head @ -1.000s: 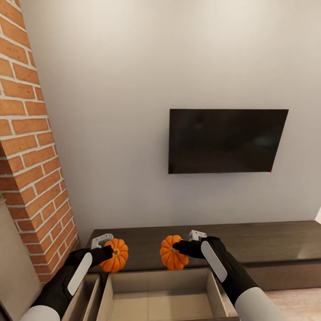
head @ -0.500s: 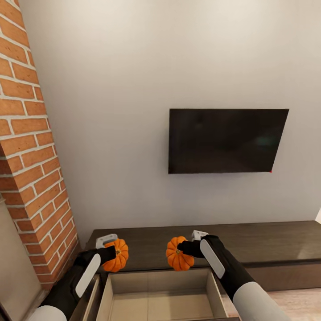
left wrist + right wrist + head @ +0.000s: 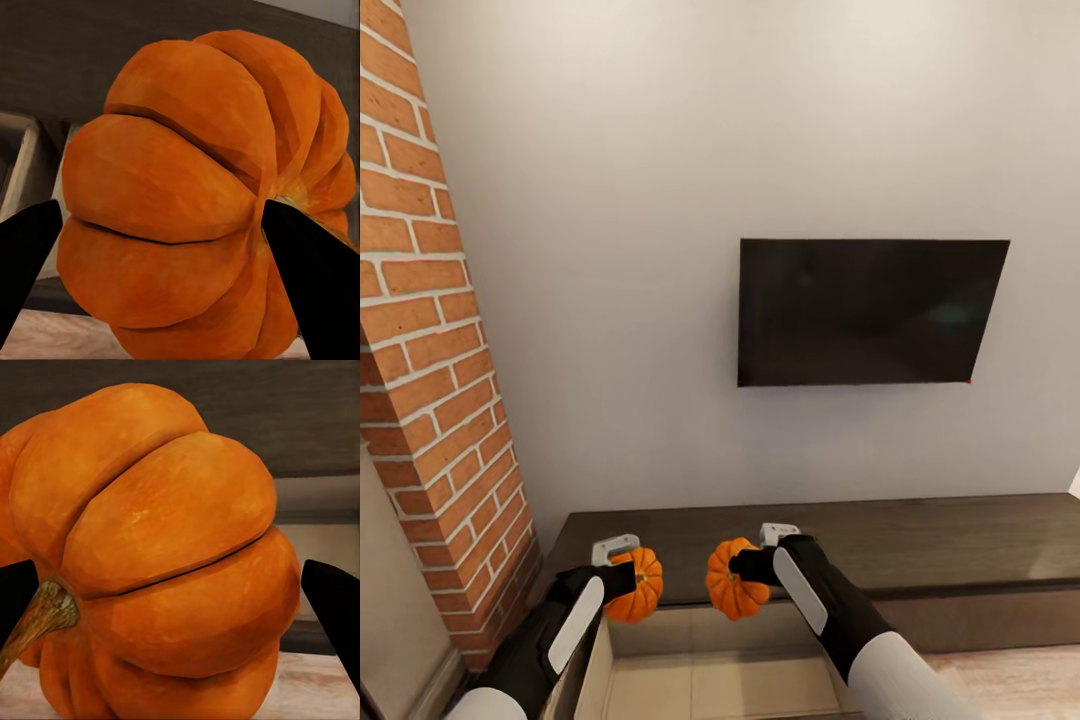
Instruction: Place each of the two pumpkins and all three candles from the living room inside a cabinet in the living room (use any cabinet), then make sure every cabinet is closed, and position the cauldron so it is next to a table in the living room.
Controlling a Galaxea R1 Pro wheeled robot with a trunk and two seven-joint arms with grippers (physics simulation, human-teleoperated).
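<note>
Two pumpkins, left and right, pinched by left gripper and right gripper, poised above open cabinet drawer for dropping in.

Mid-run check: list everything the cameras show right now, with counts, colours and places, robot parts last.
pumpkins: 2, orange, one in the left gripper, one in the right gripper, both above the open drawer
cabinet: 1, dark brown, low along the wall
open drawer: 1, pale wood inside, pulled out under the pumpkins
TV: 1, black, wall-mounted above the cabinet
brick column: 1, red-orange, at left
left gripper: 1, black, shut on a pumpkin
right gripper: 1, black, shut on a pumpkin
</note>
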